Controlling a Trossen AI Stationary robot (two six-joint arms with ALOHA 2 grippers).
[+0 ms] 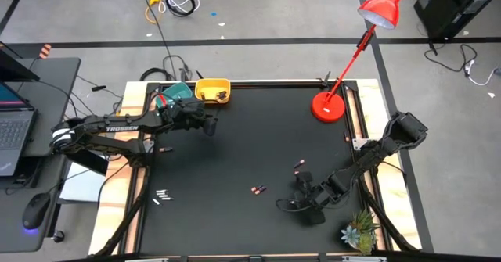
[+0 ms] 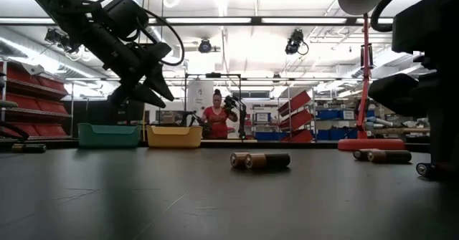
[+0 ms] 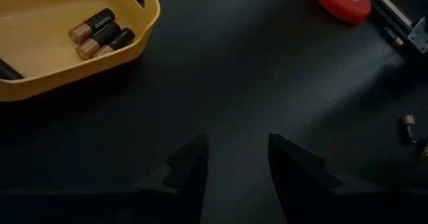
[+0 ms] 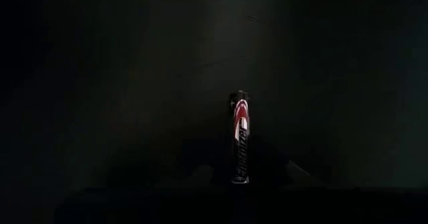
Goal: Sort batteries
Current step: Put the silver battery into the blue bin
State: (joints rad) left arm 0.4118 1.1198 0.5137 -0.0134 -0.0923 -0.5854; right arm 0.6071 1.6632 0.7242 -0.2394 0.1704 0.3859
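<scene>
A yellow bowl [image 3: 60,43] at the black table's [image 1: 250,145] far edge is seen holding three dark copper-ended batteries [image 3: 100,33]; beside it is a teal bowl [image 2: 109,135], contents hidden. The left gripper [image 3: 237,164] is held open nearby. The right gripper [image 1: 307,203] is clamped on a dark battery [image 4: 240,137].

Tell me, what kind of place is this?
Probably a workshop or lab hall: storage shelves with red bins line the back, strip lights hang overhead, and a laptop sits beside the black table where two robot arms work.
</scene>
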